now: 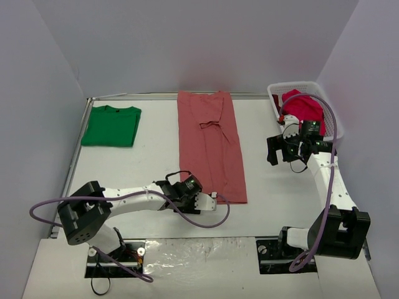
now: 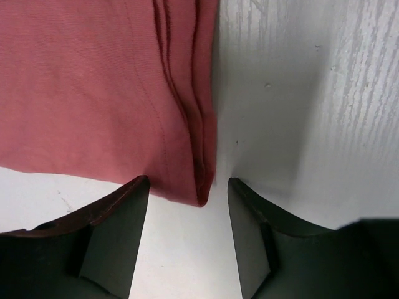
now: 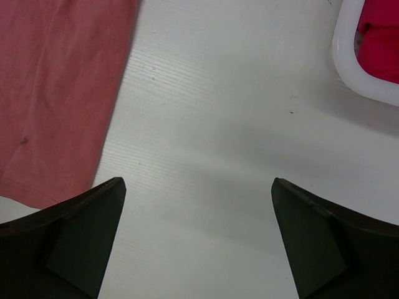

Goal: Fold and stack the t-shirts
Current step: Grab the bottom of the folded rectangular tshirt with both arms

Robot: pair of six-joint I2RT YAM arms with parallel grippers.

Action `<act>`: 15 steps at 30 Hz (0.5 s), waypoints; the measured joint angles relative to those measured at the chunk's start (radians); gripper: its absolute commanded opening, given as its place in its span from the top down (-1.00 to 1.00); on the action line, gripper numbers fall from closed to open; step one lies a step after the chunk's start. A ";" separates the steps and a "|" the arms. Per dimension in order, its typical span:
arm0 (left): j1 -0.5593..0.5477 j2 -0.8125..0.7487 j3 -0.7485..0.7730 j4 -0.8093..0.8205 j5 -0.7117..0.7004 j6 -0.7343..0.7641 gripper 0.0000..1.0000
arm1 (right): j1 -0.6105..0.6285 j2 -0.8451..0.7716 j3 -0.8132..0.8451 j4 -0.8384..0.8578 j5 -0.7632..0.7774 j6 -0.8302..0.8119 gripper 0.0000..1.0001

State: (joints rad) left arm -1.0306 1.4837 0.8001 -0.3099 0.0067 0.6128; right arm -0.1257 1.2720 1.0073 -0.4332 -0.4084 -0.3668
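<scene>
Where pale walls (image 1: 199, 43) enclose the white table (image 1: 156, 162), one green t-shirt (image 1: 111, 126), one salmon-pink t-shirt (image 1: 209, 149) and one basket (image 1: 274, 99) of crimson t-shirt (image 1: 303, 106) show. The left gripper (image 1: 211, 199) is spread around the pink corner; the right gripper (image 3: 198, 205) is spread wide.

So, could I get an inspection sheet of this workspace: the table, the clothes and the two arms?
Surface: white table, a few small marks.
Job's things: pink t-shirt folded into a long strip, centre; green t-shirt folded, far left; crimson t-shirt heaped in the basket.
Clutter: white basket far right; nothing else seen.
Tools: left tool open, straddling the pink t-shirt's near left corner; right tool wide open over bare table, holding nothing.
Cables: a purple cable loops off each arm.
Surroundings: plain grey walls.
</scene>
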 measured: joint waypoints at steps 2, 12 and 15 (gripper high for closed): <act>0.000 0.025 0.002 -0.001 -0.001 -0.004 0.06 | 0.000 0.000 -0.001 0.003 0.001 0.000 -1.00; -0.002 0.076 0.040 -0.008 -0.005 -0.021 0.95 | 0.000 0.000 -0.002 0.004 0.013 0.000 -1.00; -0.002 0.076 0.040 -0.015 -0.004 -0.019 0.95 | 0.000 0.000 -0.004 0.004 0.016 0.000 -1.00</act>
State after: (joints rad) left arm -1.0321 1.5593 0.8406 -0.3248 0.0025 0.5934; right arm -0.1257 1.2720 1.0035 -0.4290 -0.3923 -0.3668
